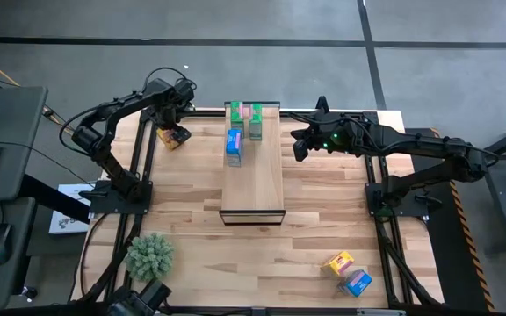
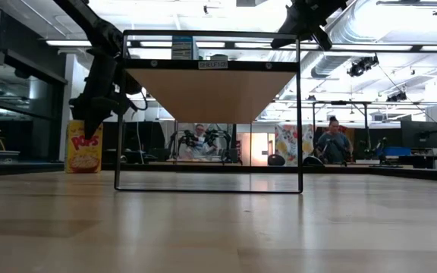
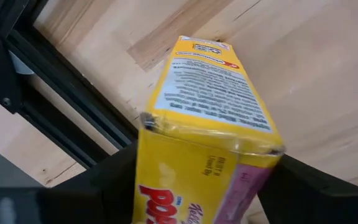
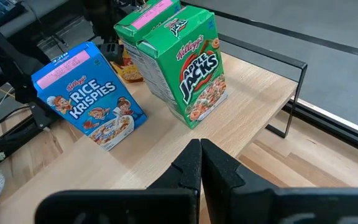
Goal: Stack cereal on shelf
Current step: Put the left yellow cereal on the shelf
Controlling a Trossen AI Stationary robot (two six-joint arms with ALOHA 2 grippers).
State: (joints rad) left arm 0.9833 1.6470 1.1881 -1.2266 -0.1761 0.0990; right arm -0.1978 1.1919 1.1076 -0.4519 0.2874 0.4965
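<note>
The shelf (image 1: 255, 180) is a pale plank on a dark frame in mid table. At its far end stand two green cereal boxes (image 1: 235, 111) (image 1: 256, 122) and a blue one (image 1: 234, 147); all three show in the right wrist view (image 4: 191, 68) (image 4: 92, 96). My left gripper (image 1: 170, 125) is closing on a yellow cereal box (image 1: 175, 137) on the tabletop left of the shelf's far end. My right gripper (image 4: 201, 163) is shut and empty, above the shelf's right edge (image 1: 300, 146). Another yellow box (image 1: 338, 262) and a blue box (image 1: 357, 283) lie near the front right. My left gripper is closing on the yellow box between its two fingers (image 3: 114, 180), on the two narrow sides near the top end (image 3: 166, 143). The fingers come from above, pointing down. In the low view the box (image 2: 84, 148) stands upright with its bottom at the tabletop.
A spiky green plant ball (image 1: 150, 254) sits at the front left. The shelf's near half is bare wood. Dark frame rails (image 1: 139, 158) run along the table's left and right sides. A person (image 2: 332, 144) is in the room far behind the table.
</note>
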